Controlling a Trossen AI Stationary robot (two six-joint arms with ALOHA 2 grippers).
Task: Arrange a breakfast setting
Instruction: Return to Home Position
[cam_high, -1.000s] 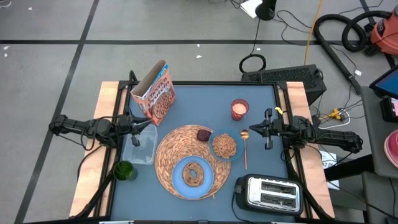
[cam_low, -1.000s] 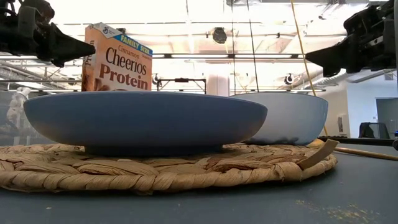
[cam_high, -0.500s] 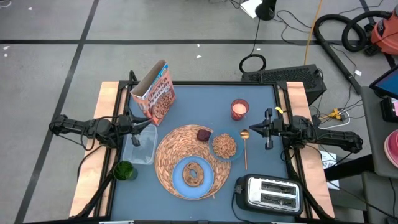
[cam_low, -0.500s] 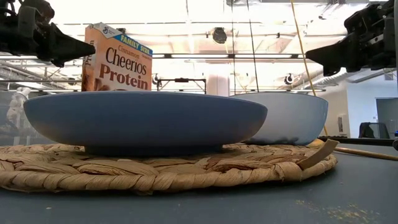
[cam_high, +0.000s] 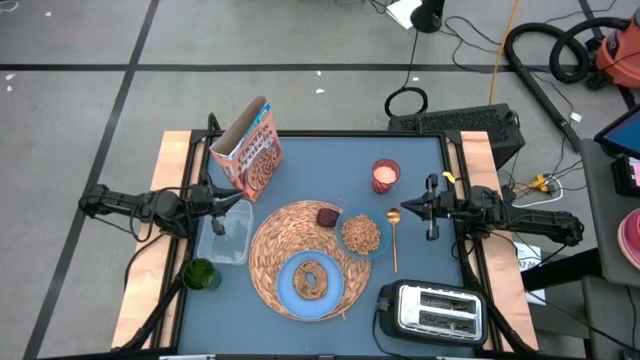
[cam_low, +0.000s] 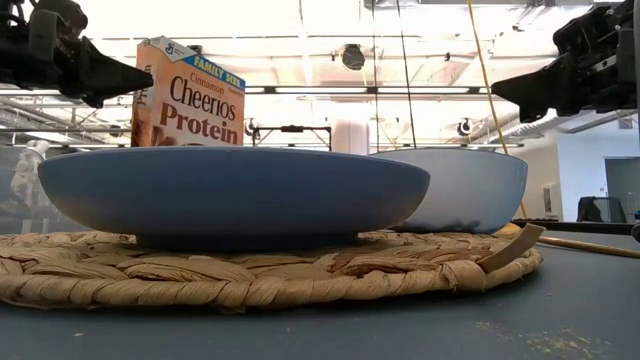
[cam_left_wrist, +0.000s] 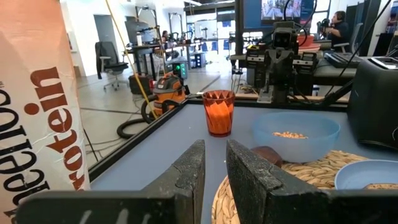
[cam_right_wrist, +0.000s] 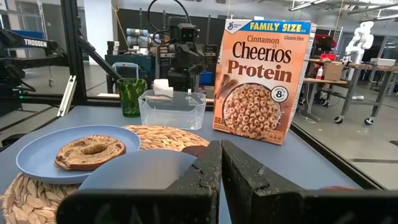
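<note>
Left gripper (cam_high: 243, 204) at mid-left and right gripper (cam_high: 403, 207) at mid-right, both empty with fingers nearly together, flank the central straw placemat (cam_high: 268, 250) bearing plate (cam_high: 285, 292), bagel (cam_high: 311, 279) and dark-red item (cam_high: 327, 216); bowl (cam_high: 380, 241) and spoon (cam_high: 394, 243) to its right; cereal box (cam_high: 252, 152) upper left.

Before me I see a rough woven straw placemat (cam_high: 268, 240), a smooth glossy plate (cam_high: 286, 288), a matt cardboard cereal box (cam_high: 255, 160) and a shiny gold metal spoon (cam_high: 394, 242); the polished chrome toaster (cam_high: 430, 310) is lower right.
</note>
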